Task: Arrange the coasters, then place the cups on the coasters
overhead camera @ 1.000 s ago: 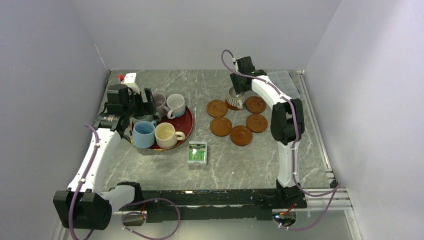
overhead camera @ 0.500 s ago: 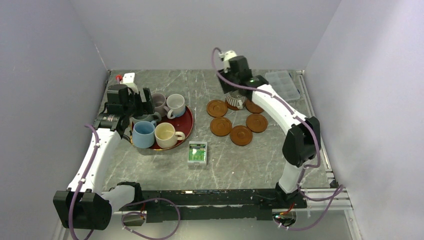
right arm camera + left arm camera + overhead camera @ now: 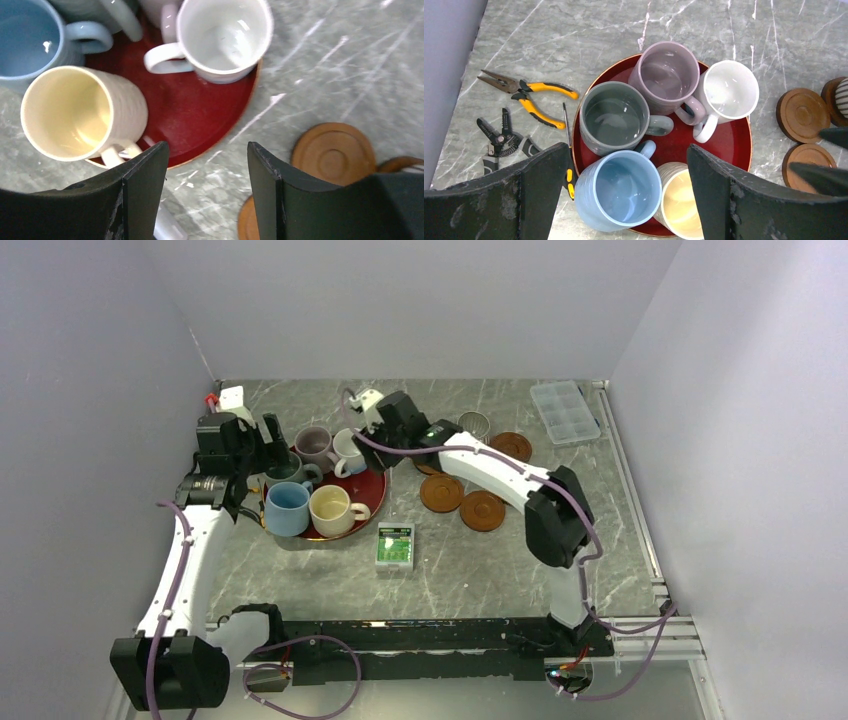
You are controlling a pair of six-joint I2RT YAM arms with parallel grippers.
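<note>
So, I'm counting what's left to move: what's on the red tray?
Five mugs on the red tray: mauve mug, white mug, grey-green mug, light blue mug, cream mug, all empty inside. The tray's floor between them is bare.

White arm links [image 3: 188,552], black joints [image 3: 551,525], purple cables [image 3: 357,672], scuffed black pincer fingers [image 3: 729,200]

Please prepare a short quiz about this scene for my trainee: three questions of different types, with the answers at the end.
1. How many cups stand on the red tray?
2. True or false: the right gripper is open and holds nothing.
3. Which cup stands outside the tray? A the striped cup; B the cream cup; C the light blue cup.
Key: 1 five; 2 true; 3 A.
</note>
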